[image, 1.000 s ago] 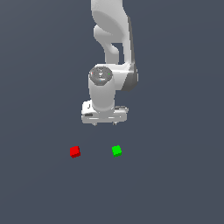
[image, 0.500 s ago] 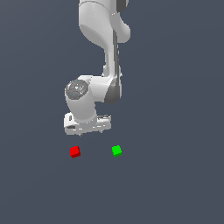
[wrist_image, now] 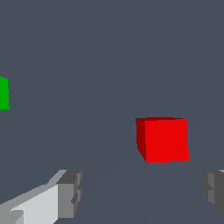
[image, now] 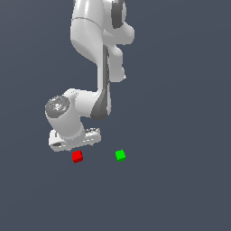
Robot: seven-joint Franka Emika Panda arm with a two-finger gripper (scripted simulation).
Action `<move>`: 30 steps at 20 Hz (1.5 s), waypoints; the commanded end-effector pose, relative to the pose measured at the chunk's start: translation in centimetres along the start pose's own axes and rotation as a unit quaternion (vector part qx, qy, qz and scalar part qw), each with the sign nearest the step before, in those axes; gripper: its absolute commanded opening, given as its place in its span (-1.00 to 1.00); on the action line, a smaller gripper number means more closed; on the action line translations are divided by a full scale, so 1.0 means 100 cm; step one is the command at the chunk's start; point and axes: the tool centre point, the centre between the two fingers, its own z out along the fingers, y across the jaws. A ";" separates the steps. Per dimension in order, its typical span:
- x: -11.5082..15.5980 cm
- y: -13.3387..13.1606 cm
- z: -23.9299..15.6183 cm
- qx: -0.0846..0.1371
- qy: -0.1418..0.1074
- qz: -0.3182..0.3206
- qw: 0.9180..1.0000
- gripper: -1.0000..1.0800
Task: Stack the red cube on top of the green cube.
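Two cubes lie on the dark grey surface (image: pixel 180 189): one red cube (image: pixel 77 156) and one green cube (image: pixel 120 155), each tiny beside the arm. They sit side by side in the exterior view, well apart, the red one toward that view's left and the green one toward its right, at about the same height in the picture. Both rest flat on the surface; neither is on top of the other, and nothing touches either cube.

One arm (image: pixel 97 54) is in the scene, a white Franka reaching down from the top of the exterior view, with its wrist bent over toward that view's left. Its single gripper (image: pixel 74 146) hangs just above the red cube, so close in the exterior view that the lower edge of the hand nearly meets the cube's top; whether any gap remains there cannot be told from that view.

The wrist view settles the grasp. Two fingers (wrist_image: pixel 70 192) show at the lower edge of that picture, spread wide apart with bare surface between them. The red cube (wrist_image: pixel 162 139) sits beyond the tips, nearer the right finger than the left one, and is not touched by either. So the fingers are spread and hold nothing. The green cube (wrist_image: pixel 3 92) shows only as a sliver at the edge of the wrist view, cut off by the frame and well away from both fingers.
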 end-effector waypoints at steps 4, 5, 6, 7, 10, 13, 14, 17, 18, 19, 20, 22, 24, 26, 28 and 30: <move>0.010 0.020 0.006 0.000 0.003 -0.014 1.000 0.92; 0.012 0.022 0.007 0.000 0.003 -0.016 1.000 0.92; 0.013 0.024 0.008 0.000 0.003 -0.018 1.000 0.92; 0.014 0.026 0.008 0.000 0.004 -0.019 1.000 0.92; 0.017 0.030 0.009 0.000 0.004 -0.022 1.000 0.92; 0.018 0.032 0.010 0.000 0.004 -0.023 1.000 0.92; 0.018 0.032 0.010 0.000 0.004 -0.023 1.000 0.92; 0.018 0.032 0.010 0.000 0.004 -0.023 1.000 0.92; 0.018 0.032 0.012 0.000 0.004 -0.023 1.000 0.92; 0.018 0.032 0.013 0.000 0.004 -0.023 1.000 0.92; 0.018 0.032 0.016 0.000 0.004 -0.023 1.000 0.92; 0.018 0.032 0.024 0.000 0.004 -0.023 1.000 0.92; 0.018 0.032 0.034 0.000 0.004 -0.023 1.000 0.92; 0.018 0.031 0.046 0.000 0.004 -0.023 1.000 0.92; 0.018 0.031 0.054 0.000 0.004 -0.023 1.000 0.92; 0.018 0.032 0.060 0.000 0.004 -0.023 1.000 0.92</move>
